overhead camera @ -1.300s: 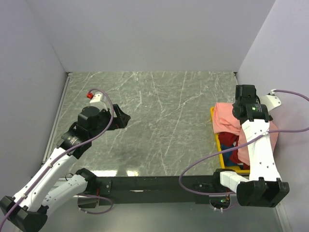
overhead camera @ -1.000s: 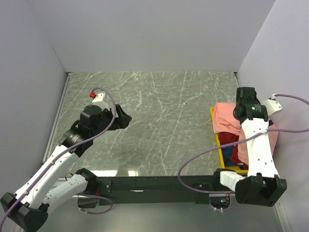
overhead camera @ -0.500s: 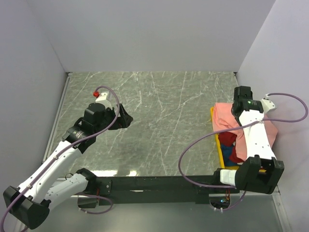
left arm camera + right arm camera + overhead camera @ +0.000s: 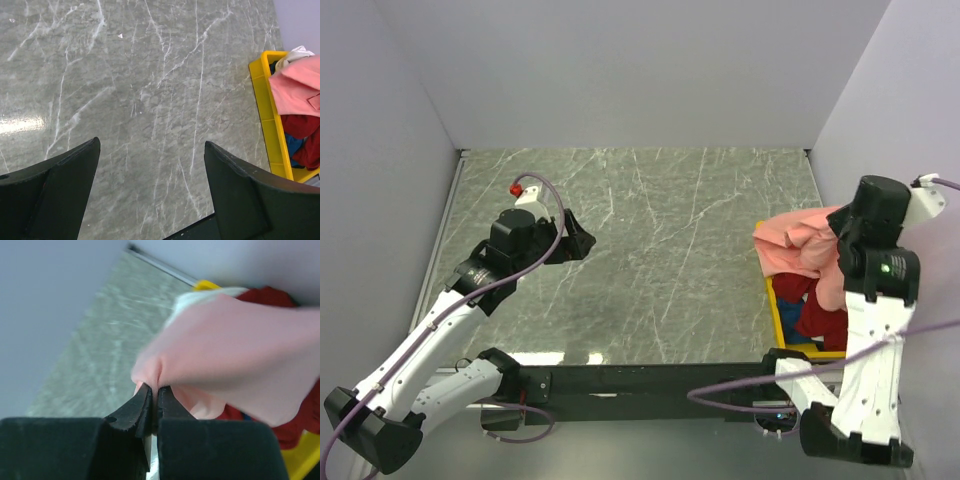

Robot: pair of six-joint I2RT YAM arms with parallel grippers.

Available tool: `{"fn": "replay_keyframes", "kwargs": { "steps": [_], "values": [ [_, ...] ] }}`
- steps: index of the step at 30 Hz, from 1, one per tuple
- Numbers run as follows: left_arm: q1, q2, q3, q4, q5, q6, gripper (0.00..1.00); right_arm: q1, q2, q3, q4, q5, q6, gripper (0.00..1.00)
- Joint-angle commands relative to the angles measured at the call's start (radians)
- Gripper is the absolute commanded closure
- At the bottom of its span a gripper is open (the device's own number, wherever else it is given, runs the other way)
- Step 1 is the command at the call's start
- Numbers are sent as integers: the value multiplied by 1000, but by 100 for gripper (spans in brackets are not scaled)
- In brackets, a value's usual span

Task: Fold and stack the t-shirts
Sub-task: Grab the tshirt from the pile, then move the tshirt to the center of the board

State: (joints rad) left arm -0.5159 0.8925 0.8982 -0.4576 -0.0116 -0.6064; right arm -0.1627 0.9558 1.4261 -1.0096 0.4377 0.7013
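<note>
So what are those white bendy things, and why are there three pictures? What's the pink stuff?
Those are two robot arms. Each ends in a two-finger pincher called a gripper. The big picture looks down from above on both arms. The other two come from little cameras on the wrists, so you see the black fingers up close. At the right edge of the green marble table sits a yellow bin full of t-shirts. The right gripper is shut on a fold of the pink t-shirt and holds it up. A red t-shirt lies in the bin. The left gripper is wide open over the table, holding nothing.
</note>
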Motion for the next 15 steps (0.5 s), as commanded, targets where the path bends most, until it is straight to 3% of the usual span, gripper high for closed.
{"fn": "replay_keyframes", "kwargs": {
  "steps": [1, 4, 8, 15],
  "values": [
    [2, -13, 48, 16, 15, -10, 10, -3, -14, 95, 91, -177, -91, 100],
    [2, -15, 67, 16, 15, -18, 10, 49, 43, 180, 108, -283, -105, 100],
    [2, -17, 96, 5, -40, -30, 10, 340, 145, 350, 91, -192, -117, 100],
    [4, -29, 151, -18, -172, -62, 9, 627, 322, 658, 141, -211, -112, 100]
  ]
}}
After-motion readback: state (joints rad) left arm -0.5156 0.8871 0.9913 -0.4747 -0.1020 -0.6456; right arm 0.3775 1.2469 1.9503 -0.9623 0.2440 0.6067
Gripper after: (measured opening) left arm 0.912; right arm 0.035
